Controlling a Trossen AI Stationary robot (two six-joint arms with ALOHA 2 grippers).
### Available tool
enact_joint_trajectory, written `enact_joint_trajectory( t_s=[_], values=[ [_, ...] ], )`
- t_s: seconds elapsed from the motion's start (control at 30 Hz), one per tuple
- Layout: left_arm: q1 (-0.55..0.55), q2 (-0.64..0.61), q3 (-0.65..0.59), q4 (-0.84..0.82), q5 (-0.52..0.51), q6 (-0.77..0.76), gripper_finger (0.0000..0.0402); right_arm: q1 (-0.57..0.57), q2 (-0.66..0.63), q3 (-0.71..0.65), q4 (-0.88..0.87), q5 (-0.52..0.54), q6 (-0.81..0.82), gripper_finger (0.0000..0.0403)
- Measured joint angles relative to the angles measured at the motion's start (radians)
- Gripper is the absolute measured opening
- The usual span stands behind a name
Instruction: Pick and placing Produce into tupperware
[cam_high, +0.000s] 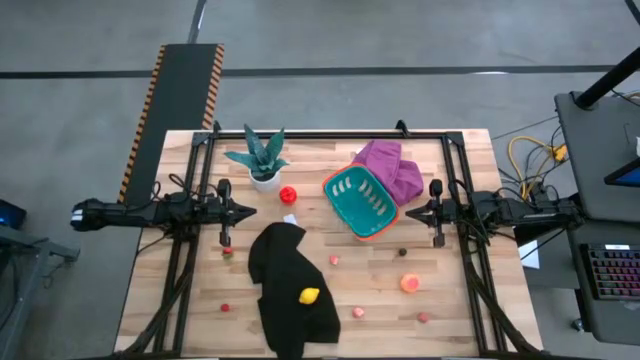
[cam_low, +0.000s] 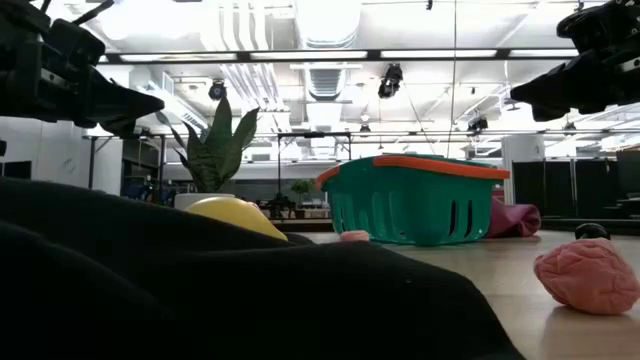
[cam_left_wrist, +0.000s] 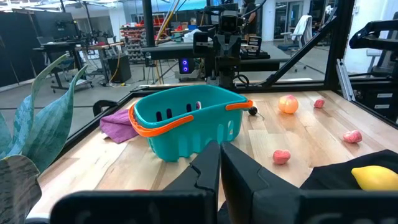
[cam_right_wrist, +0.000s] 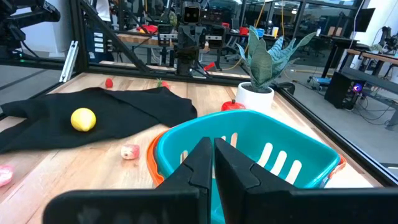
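Since both the left gripper (cam_high: 247, 211) and right gripper (cam_high: 410, 212) hover pinched together and empty, no pick has begun. The teal tupperware (cam_high: 362, 202) sits just beside the right gripper; the nearest red toy fruit (cam_high: 288, 195) calls for spreading the left one's fingers, then descending.

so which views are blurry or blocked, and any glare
Low view: black cloth fills the foreground, soft and dark, hiding most of the table; bright ceiling lights glare. Left wrist view: plant leaf close up, blurred. High view: evenly lit, teal container clear.

One tupperware (cam_high: 362, 203), nine produce pieces (cam_high: 410, 283) (one yellow (cam_high: 310, 296))
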Motion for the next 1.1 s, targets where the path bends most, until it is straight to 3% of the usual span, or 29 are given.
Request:
enact_joint_trajectory(
  t_s=[0.83,1.1],
  values=[
    [0.000,0.000,0.000,0.000,0.000,0.000,0.0000,0.000,0.000,0.000,0.000,0.000,0.000,0.0009],
    [0.000,0.000,0.000,0.000,0.000,0.000,0.0000,0.000,0.000,0.000,0.000,0.019,-0.112,0.0009]
  ],
)
